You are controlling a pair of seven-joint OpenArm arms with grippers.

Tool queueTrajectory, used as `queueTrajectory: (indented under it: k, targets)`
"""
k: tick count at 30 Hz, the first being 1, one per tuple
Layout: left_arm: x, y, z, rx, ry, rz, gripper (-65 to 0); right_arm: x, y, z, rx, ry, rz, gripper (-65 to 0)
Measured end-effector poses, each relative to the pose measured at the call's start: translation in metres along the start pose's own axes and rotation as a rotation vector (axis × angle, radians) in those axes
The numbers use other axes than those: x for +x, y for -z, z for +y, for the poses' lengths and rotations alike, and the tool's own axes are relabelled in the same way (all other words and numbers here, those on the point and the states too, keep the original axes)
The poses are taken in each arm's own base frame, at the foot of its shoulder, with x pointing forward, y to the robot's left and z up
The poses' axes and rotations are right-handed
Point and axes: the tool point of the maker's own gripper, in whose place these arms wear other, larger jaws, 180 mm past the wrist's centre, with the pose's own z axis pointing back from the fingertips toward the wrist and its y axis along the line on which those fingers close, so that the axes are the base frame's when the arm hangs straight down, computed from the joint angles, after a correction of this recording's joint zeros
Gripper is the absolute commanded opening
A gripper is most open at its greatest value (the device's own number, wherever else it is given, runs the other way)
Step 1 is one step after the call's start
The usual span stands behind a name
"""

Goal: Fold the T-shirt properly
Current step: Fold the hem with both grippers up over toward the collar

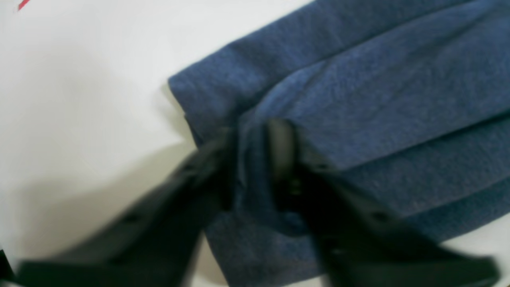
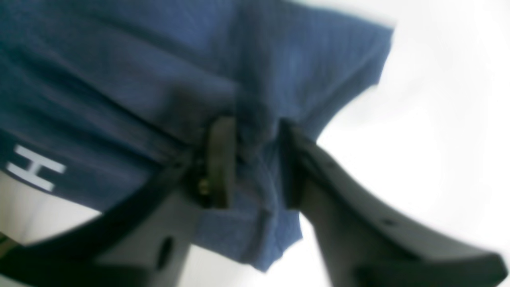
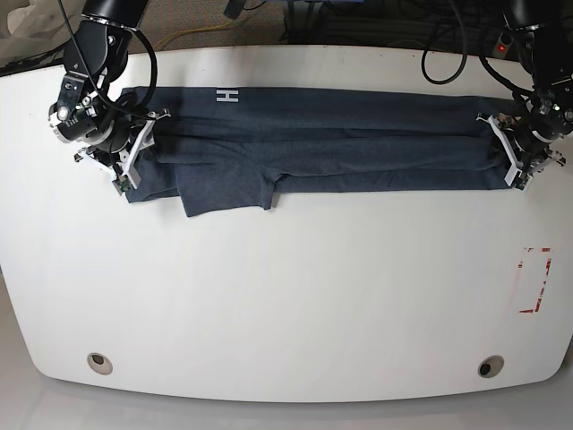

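While flat, T-shirt (image 3: 340, 143) has both ends pinched.

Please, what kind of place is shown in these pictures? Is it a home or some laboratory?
Probably a robotics lab or test bench, not a home. A bare white table carries only the T-shirt, two robot arms stand at its far corners, loose cables lie behind it, and a red tape mark sits on the surface.

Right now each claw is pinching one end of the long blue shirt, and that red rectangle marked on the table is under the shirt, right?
Not quite. The red rectangle lies on bare table, well clear of the shirt, as the base view shows. The left claw and right claw do each pinch an end.
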Motion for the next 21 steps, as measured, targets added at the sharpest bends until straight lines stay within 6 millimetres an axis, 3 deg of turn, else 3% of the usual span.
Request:
queueTrajectory:
  k: [3,4,9,13,17,21]
  targets:
    - [0.000,-0.002,0.000,0.003,0.008,0.003,-18.3,0.000,-0.003,-0.002,-0.011,0.001,-0.005,-27.0]
    - [0.002,-0.004,0.000,0.009,0.019,0.001,-17.1,0.003,-0.006,-0.001,-0.016,-0.010,-0.015,-25.5]
    - [0.029,-0.020,0.002,0.042,0.070,-0.061,-18.5,0.025,-0.019,-0.001,-0.039,-0.044,-0.087,-22.7]
    - [0.036,-0.031,0.004,0.074,0.110,-0.044,-18.5,0.047,-0.019,-0.008,-0.049,-0.042,-0.128,-22.4]
    - [0.039,-0.030,0.001,0.069,0.114,-0.049,-18.5,0.070,-0.003,-0.011,-0.006,0.010,-0.151,-22.5]
    - [0.023,-0.016,-0.008,0.027,0.076,-0.007,-18.5,0.076,0.024,-0.006,0.072,0.079,-0.114,-22.5]
